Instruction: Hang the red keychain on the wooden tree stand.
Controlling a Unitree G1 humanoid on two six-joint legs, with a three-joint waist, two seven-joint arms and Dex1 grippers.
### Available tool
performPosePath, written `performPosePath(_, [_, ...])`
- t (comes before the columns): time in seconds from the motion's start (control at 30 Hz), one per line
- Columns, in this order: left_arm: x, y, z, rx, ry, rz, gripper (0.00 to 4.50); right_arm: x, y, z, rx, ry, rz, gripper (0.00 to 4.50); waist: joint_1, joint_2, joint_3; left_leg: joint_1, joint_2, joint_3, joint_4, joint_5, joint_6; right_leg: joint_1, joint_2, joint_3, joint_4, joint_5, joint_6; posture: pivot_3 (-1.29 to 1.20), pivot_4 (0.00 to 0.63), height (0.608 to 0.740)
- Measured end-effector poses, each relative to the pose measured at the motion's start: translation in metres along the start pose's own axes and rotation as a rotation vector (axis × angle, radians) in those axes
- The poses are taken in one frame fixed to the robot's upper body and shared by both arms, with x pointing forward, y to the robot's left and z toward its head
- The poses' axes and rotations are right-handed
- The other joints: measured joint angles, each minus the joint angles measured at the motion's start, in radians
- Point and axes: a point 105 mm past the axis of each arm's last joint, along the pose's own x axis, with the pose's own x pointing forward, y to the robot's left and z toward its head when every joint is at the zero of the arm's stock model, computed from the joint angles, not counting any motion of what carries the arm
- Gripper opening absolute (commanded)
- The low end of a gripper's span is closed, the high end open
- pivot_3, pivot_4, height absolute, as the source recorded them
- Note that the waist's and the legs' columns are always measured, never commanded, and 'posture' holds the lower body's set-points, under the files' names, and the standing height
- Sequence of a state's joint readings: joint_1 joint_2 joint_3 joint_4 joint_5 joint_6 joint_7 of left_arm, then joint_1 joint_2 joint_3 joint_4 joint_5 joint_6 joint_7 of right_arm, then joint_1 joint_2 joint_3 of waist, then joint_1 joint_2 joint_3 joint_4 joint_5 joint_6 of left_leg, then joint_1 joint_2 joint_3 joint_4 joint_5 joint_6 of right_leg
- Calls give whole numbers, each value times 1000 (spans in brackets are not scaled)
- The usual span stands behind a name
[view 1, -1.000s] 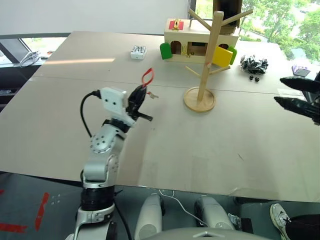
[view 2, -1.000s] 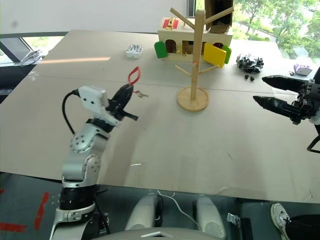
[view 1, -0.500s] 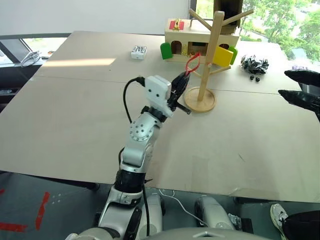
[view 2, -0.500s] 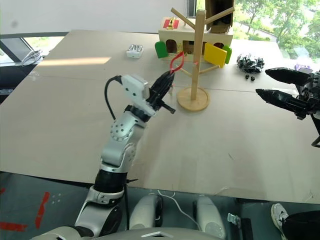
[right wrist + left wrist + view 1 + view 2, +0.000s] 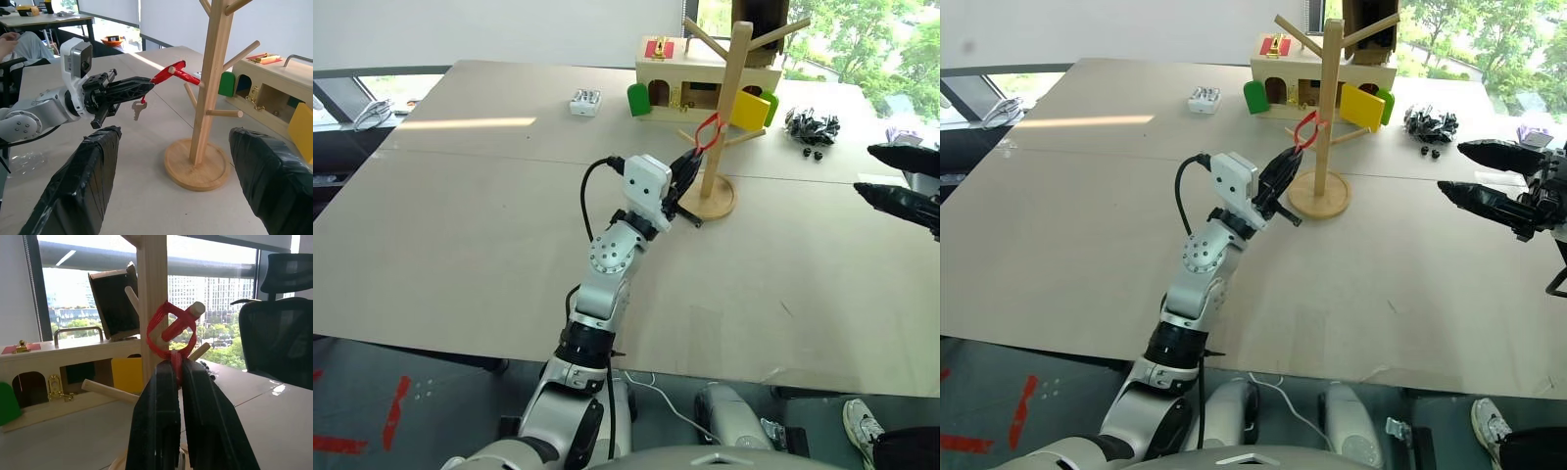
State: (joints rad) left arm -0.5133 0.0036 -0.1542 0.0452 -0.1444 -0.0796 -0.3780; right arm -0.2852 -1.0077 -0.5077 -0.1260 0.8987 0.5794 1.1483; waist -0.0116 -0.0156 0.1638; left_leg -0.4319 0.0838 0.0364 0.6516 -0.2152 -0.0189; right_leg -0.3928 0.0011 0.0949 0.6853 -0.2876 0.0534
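One peg tip sits inside the red keychain [image 5: 172,333] loop just ahead of the left claw [image 5: 178,382], pinching it; wooden tree stand [image 5: 722,108] pole right behind; right claw [image 5: 1489,176] spread, well apart.

A broad pale wooden tabletop [image 5: 460,225], crossed by a seam, carries the wooden tree stand [image 5: 710,147], whose round base rests right of centre. Behind the stand, at the far edge, sits a wooden box-house [image 5: 690,83] with green and yellow doors; a small white object [image 5: 584,101] lies to its left. A cluster of small black pieces [image 5: 810,125] lies toward the far right.
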Motion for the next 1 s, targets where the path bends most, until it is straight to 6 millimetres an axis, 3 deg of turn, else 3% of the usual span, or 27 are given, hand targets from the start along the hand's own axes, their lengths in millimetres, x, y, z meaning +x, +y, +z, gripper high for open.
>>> performPosePath(0.5, [4,-12,5,-24,-37,-41,17,-1,2,0,-11,-4,-12,3811,0,0,0,0,0,0,0,0,0,0,0,0,0,0,0,0,150,735])
performPosePath(0.87, [18,-13,-16,9,56,-37,17,-2,5,0,-22,6,-35,3811,0,0,0,0,0,0,-1,0,0,0,0,0,-1,0,0,0,150,735])
performPosePath(0.9, [18,-12,-17,8,59,-34,725,-3,5,1,-25,4,-40,3811,0,0,0,0,0,0,-1,0,0,0,0,0,-1,0,0,0,150,735])
performPosePath(0.93, [19,-12,-17,9,59,-33,926,-3,5,1,-27,4,-42,3811,0,0,0,0,0,0,-1,0,0,0,0,0,-1,0,0,0,150,735])
performPosePath(0.97, [20,-11,-16,9,55,-31,1549,-3,5,1,-29,4,-42,3811,0,0,0,0,0,0,-1,0,0,0,0,0,-1,0,0,0,150,735])
performPosePath(1.0, [20,-11,-16,9,55,-31,1683,-3,5,1,-29,4,-42,3811,0,0,0,0,0,0,-1,0,0,0,0,0,-1,0,0,0,150,735])
